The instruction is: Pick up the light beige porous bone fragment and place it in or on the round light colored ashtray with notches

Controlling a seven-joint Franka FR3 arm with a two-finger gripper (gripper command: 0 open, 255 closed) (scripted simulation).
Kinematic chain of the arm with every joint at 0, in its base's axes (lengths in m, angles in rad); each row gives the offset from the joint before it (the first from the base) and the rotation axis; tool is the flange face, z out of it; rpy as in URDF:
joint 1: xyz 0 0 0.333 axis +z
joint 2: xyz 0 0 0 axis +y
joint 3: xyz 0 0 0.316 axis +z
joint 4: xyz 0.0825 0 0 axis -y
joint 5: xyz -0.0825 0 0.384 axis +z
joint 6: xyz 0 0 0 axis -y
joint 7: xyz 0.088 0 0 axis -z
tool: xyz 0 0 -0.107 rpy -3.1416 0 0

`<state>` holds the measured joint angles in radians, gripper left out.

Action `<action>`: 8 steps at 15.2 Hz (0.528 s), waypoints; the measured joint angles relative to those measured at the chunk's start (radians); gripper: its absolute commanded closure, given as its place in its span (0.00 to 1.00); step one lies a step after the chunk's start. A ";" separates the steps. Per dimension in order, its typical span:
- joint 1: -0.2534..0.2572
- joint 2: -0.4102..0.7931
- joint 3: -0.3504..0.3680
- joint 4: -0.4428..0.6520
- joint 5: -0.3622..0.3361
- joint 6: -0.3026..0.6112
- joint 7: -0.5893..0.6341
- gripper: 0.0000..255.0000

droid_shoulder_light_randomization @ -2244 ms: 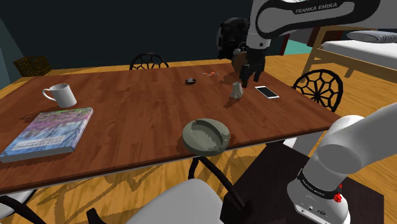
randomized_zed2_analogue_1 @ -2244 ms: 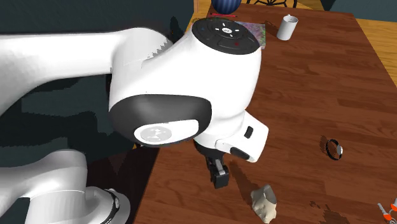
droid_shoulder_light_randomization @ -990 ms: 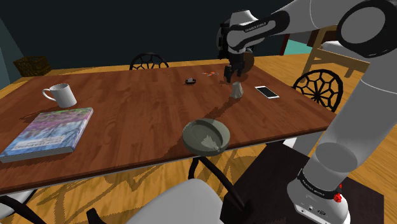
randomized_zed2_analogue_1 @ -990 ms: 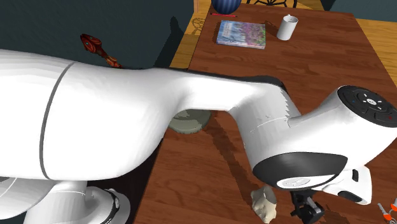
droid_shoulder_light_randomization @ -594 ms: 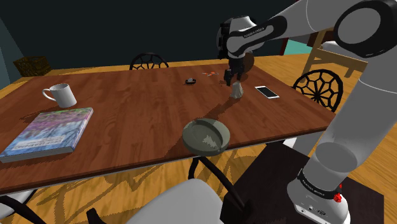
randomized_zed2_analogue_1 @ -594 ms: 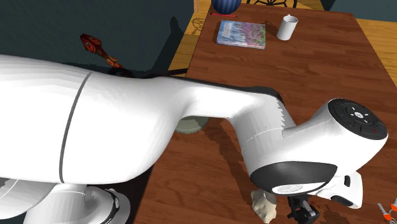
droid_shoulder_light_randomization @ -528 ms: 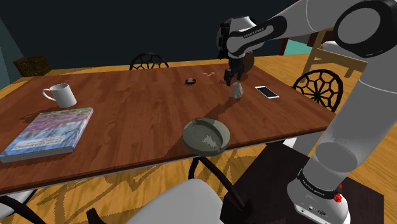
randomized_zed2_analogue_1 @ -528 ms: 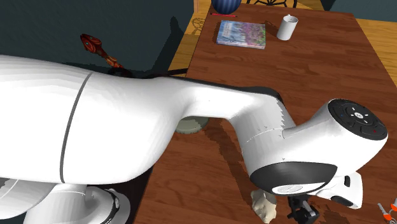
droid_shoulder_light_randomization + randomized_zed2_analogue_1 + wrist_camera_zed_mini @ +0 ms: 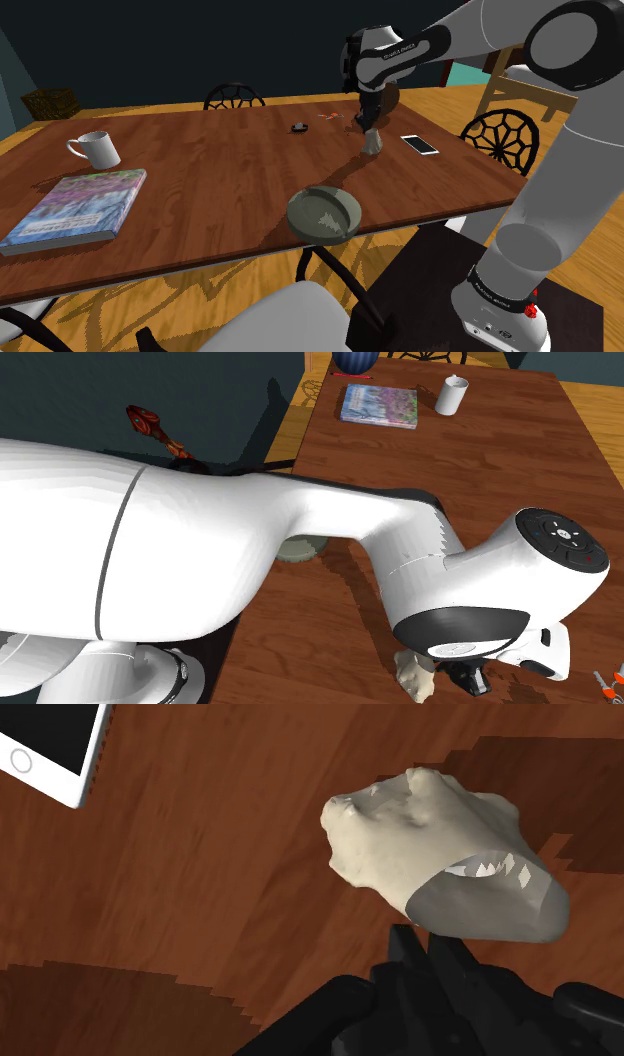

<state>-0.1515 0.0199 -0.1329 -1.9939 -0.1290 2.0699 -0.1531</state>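
The beige, porous bone fragment (image 9: 373, 145) lies on the brown wooden table (image 9: 200, 170), towards the shoulder view's right. My black gripper (image 9: 367, 129) is right beside it. In the wrist view the fingers (image 9: 425, 954) are drawn together against the bone fragment's (image 9: 420, 834) grey cut end, holding nothing. The bone fragment (image 9: 412, 678) pokes out beneath the arm's wrist next to the gripper (image 9: 466, 678) in the second exterior view. The round grey-green ashtray (image 9: 323, 212) with notches sits near the table's front edge, well apart from the gripper.
A white phone (image 9: 420, 145) lies just right of the bone fragment. A small dark object (image 9: 298, 127) and a red item (image 9: 328, 117) lie behind it. A white mug (image 9: 95, 149) and a book (image 9: 75, 205) are at the left. Chairs (image 9: 500, 135) ring the table.
The gripper stayed nearly in place beside the bone fragment and its fingers went from open to shut in the last half second. The bone fragment has not moved.
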 measured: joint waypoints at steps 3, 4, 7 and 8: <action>0.000 0.000 0.000 0.000 0.000 0.000 0.000 1.00; 0.000 0.000 0.000 0.000 0.000 0.000 0.000 1.00; 0.000 0.000 0.000 0.000 0.000 0.000 0.000 0.00; 0.001 -0.020 0.001 -0.017 -0.006 0.004 0.030 0.00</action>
<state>-0.1500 -0.0004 -0.1321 -2.0109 -0.1345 2.0743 -0.1236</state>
